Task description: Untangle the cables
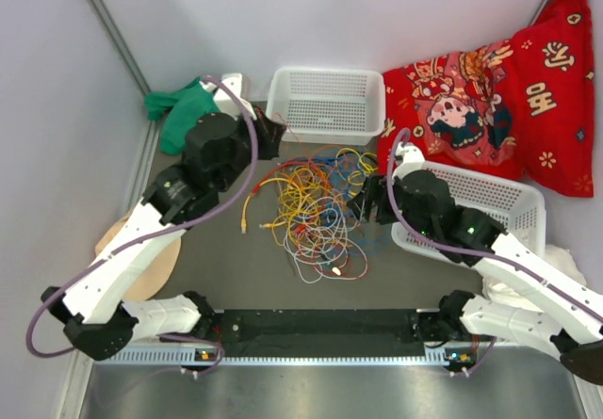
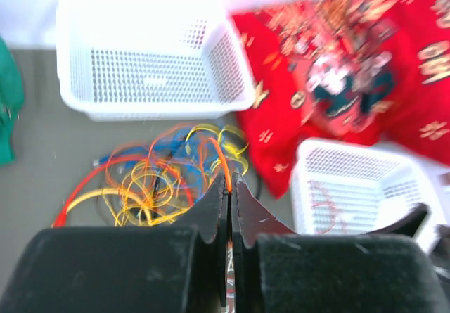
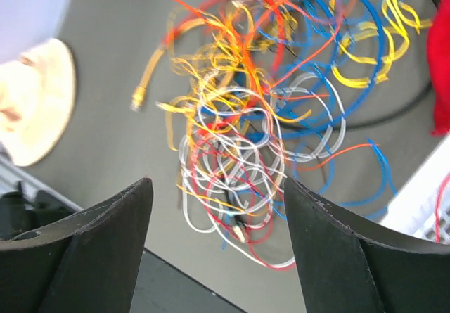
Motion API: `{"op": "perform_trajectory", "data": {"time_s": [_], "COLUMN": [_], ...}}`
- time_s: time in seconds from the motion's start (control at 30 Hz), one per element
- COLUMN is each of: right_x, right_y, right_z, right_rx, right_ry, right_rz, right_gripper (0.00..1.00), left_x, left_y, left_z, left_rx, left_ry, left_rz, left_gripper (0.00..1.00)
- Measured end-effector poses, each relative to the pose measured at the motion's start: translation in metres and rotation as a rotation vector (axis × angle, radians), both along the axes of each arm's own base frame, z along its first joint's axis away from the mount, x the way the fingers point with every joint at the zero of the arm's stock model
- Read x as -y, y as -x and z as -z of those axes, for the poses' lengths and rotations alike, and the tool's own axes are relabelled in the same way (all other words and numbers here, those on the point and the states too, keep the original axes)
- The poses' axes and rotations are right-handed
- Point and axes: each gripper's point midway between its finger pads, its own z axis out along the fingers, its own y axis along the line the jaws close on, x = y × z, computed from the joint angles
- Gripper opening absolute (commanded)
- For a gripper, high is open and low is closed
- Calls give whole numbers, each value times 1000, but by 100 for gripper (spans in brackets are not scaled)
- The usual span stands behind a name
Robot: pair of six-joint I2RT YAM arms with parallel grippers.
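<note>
The cables [image 1: 311,207] lie in one tangled heap of yellow, orange, red, blue and white loops in the middle of the grey table. In the left wrist view the cables [image 2: 162,179] spread below the back basket. My left gripper [image 2: 230,176] is shut on a thin orange cable [image 2: 219,155] that runs up from between its tips. In the top view the left gripper [image 1: 270,136] is above the heap's back edge. My right gripper [image 1: 363,198] hovers at the heap's right side. Over the white and red loops of the cables [image 3: 239,172], the right gripper [image 3: 216,186] stands open and holds nothing.
A white basket [image 1: 325,99] stands at the back and another white basket [image 1: 490,202] at the right, with a thin red wire [image 2: 323,207] in it. A red printed cushion [image 1: 490,99] lies back right, a green cloth [image 1: 179,113] back left and a tan disc [image 1: 141,259] at left.
</note>
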Motion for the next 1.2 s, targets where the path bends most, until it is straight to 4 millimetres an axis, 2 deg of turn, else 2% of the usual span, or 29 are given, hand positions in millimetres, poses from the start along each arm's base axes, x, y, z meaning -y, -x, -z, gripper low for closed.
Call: {"op": "perform_trajectory", "data": {"time_s": [0.1, 0.3, 0.43, 0.53, 0.67, 0.93, 1.13, 1.2], "right_x": [-5, -20, -38, -52, -73, -114, -131, -133], "right_y": [1, -5, -15, -25, -42, -78, -106, -117], "right_z": [-20, -63, -84, -89, -82, -50, -41, -37], "right_rx": [52, 185, 248, 281, 311, 302, 303, 307], "right_ry": [-60, -152, -164, -160, -143, -103, -78, -57], "right_rz": [-28, -91, -137, -162, -186, -201, -151, -121], "right_gripper": [74, 73, 73, 73, 73, 71, 68, 64], "left_x": [-7, 2, 5, 5, 6, 6, 6, 5], "left_y": [12, 24, 31, 36, 38, 40, 42, 43], "left_z": [-39, -85, -107, -115, -115, -109, -117, -120], "left_rx": [51, 82, 104, 113, 109, 90, 100, 107], "left_ry": [42, 80, 103, 114, 112, 99, 107, 113], "left_rz": [16, 102, 145, 162, 175, 180, 187, 190], "left_gripper": [0, 0, 0, 0, 0, 0, 0, 0]}}
